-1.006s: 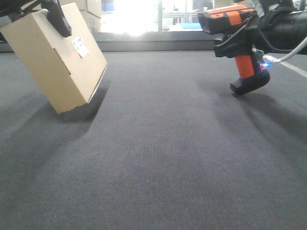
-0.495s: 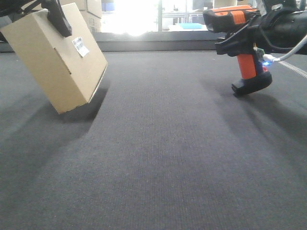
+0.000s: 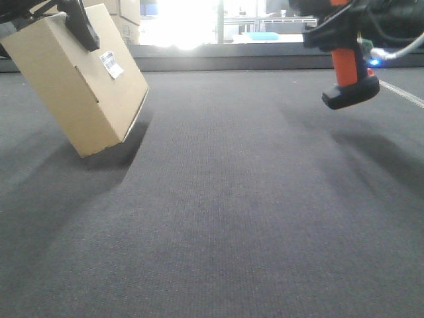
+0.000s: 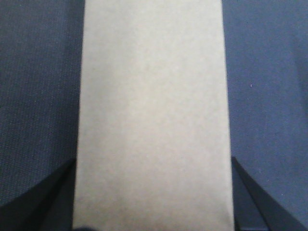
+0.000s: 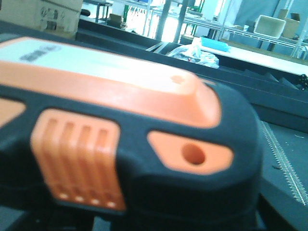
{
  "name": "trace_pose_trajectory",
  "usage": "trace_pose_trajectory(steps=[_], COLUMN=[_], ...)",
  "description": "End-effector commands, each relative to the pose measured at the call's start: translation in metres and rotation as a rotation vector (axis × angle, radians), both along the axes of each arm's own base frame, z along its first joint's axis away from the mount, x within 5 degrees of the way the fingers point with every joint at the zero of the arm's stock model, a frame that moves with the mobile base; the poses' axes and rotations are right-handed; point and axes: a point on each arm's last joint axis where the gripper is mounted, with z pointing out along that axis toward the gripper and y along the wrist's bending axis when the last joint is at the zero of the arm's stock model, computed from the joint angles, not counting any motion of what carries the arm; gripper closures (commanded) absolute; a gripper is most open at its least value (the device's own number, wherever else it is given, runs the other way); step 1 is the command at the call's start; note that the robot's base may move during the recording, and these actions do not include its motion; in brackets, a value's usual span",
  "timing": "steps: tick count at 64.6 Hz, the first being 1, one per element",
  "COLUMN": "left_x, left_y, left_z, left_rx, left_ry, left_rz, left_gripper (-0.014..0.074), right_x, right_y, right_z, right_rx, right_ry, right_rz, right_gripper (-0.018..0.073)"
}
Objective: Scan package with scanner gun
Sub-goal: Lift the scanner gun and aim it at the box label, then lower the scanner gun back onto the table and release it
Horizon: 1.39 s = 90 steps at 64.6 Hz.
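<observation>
The dark carpeted surface lies open across its middle and near side. The package, tilted with its lower corner at the surface, blocks the left; the scanner gun hangs off the surface at upper right, with room beneath its base. A low dark ledge closes the far edge.

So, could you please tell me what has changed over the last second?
The right hand has lifted the scanner gun higher and slightly to the right, so its head now leaves the front view's top edge. The package stays tilted in the left hand, label showing.
</observation>
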Motion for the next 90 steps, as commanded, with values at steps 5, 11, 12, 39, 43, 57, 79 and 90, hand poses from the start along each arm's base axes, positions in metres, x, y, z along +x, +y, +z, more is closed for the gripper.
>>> trace_pose_trajectory(steps=[5,11,12,39,43,57,79,90], left_x=[-0.001,-0.001,-0.001,0.001,0.001,0.0,0.0,0.0], left_y=[-0.001,-0.001,-0.001,-0.001,-0.001,-0.001,-0.001,-0.001], left_z=[0.007,0.007,0.007,0.009,0.009,0.008,0.008,0.008], left_rx=[-0.021,-0.021,-0.021,-0.024,-0.024,-0.024,-0.023,-0.023], left_ry=[-0.032,-0.034,-0.034,-0.054,-0.054,-0.051,-0.048,-0.048], left_rz=[0.009,0.009,0.009,0.014,0.014,0.014,0.013,0.013], left_gripper=[0.0436,0.0436,0.0436,0.0436,0.0436,0.0436,0.0436,0.0436], right_x=[-0.001,-0.003,-0.003,-0.041,-0.043,-0.041,-0.041,-0.041], right_y=[-0.006,-0.006,-0.006,-0.04,-0.043,-0.044,-0.042,-0.045], right_z=[0.019,0.016,0.015,-0.012,-0.012,-0.017,-0.028,-0.028], right_rx=[0.102,0.128,0.128,0.225,0.237,0.278,0.281,0.302], right_ry=[-0.096,-0.089,-0.086,-0.091,-0.097,-0.078,-0.068,-0.072], right_rz=[-0.04,-0.04,-0.04,-0.074,-0.049,0.017,0.052,0.019], right_gripper=[0.0326,0.0326,0.0326,0.0326,0.0326,0.0326,0.0326,0.0326])
